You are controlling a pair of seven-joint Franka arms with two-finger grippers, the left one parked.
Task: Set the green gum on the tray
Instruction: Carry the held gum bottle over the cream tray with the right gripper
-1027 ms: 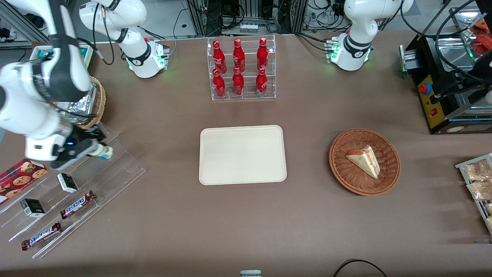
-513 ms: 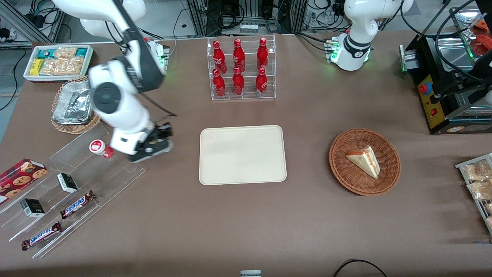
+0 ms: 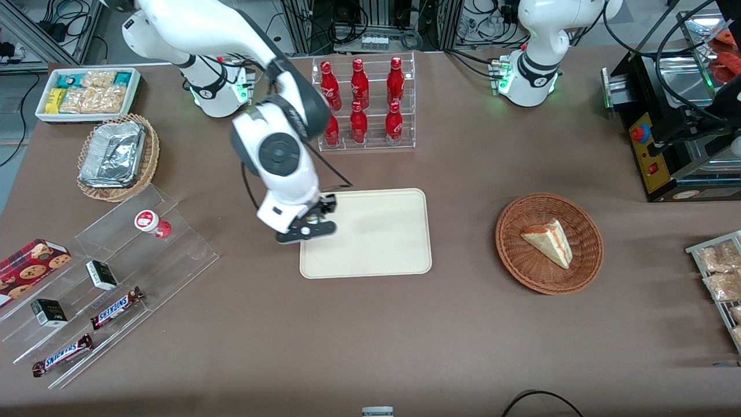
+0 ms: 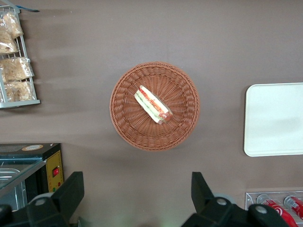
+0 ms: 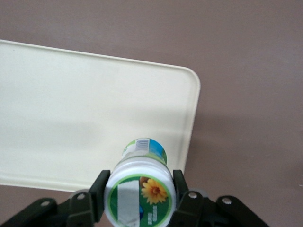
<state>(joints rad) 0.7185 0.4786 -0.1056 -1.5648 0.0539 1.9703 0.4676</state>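
Green-lidded gum bottle (image 5: 140,194) sits clamped between the gripper (image 5: 140,201) fingers (image 5: 98,194), held in the air above the cream tray (image 3: 382,243), over the tray edge nearest the working arm's end.

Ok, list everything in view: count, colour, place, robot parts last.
green gum: one, white with green lid, held in the tool above the tray's edge.
tray: one, cream, mid-table.
cola bottles: six, red, in a clear rack.
red-lidded gum: one, on the clear stepped shelf.
chocolate bars: two, on that shelf.
small dark boxes: two, same shelf.
cookie box: one, red, beside the shelf.
foil container: one, silver, in a wicker basket.
sandwich basket: one, brown, toward the parked arm's end.
snack bin: one, white.
tool: shut on the green gum.
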